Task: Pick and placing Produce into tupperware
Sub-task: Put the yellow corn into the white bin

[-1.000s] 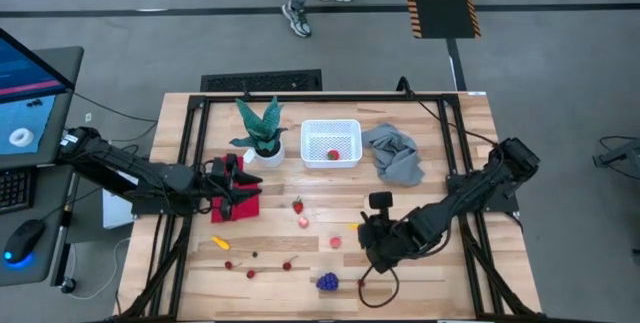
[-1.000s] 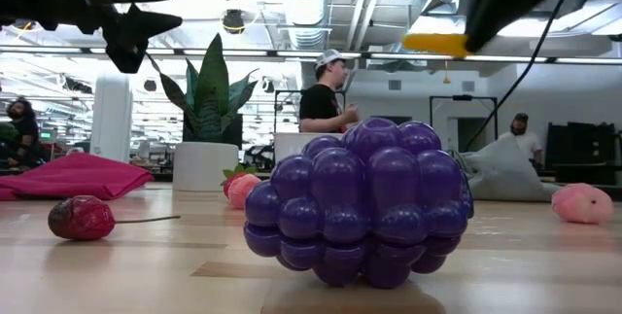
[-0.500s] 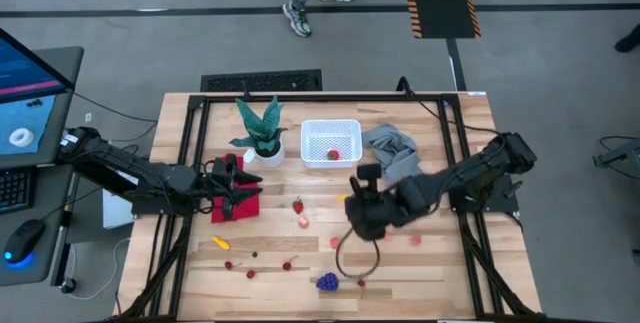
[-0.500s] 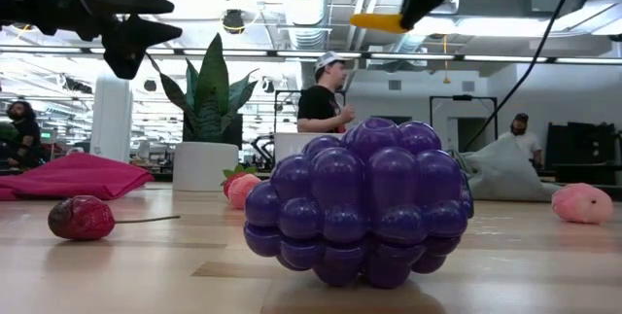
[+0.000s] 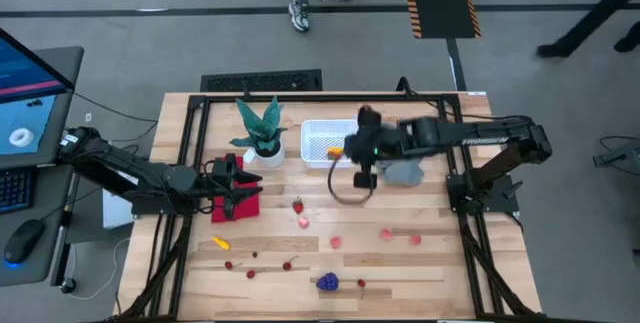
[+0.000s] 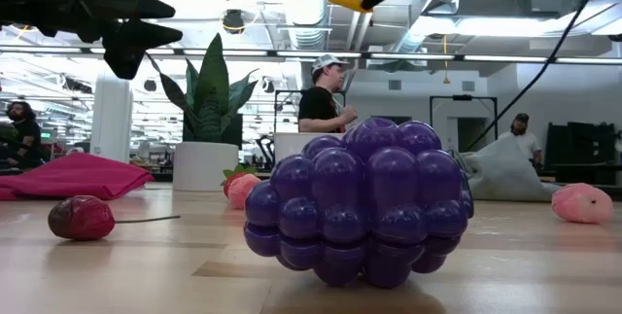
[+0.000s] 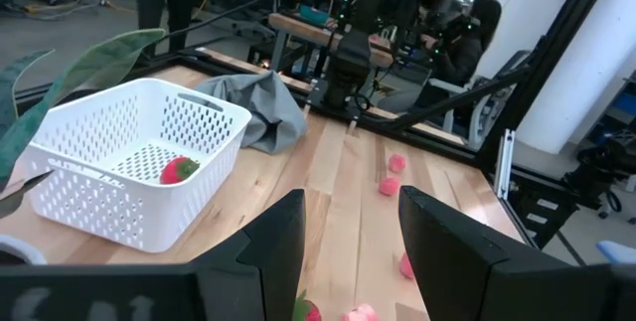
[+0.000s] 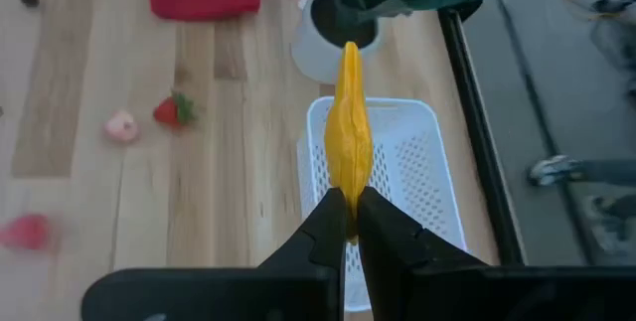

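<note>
My right gripper is shut on a yellow produce piece and hangs above the white tupperware, which holds one strawberry. In the low view the yellow piece is high in the air. My left gripper waits open over the red cloth; its fingers show apart in the left wrist view. On the wood lie a strawberry, pink balls, a second yellow piece, cherries and the purple grape bunch. My right gripper pinches the yellow piece by one end between its two fingertips. The piece runs on lengthwise past the fingers. It is lifted clear, over the tupperware's rim.
A potted plant stands just left of the tupperware, a crumpled grey cloth just right of it. More pink balls lie toward the right. People stand in the room behind the table.
My right gripper has carried the yellow piece from the table's near right part toward the far edge and slightly left, and now stands over the tupperware. Its arm has stretched out. Pink balls that it covered now show.
</note>
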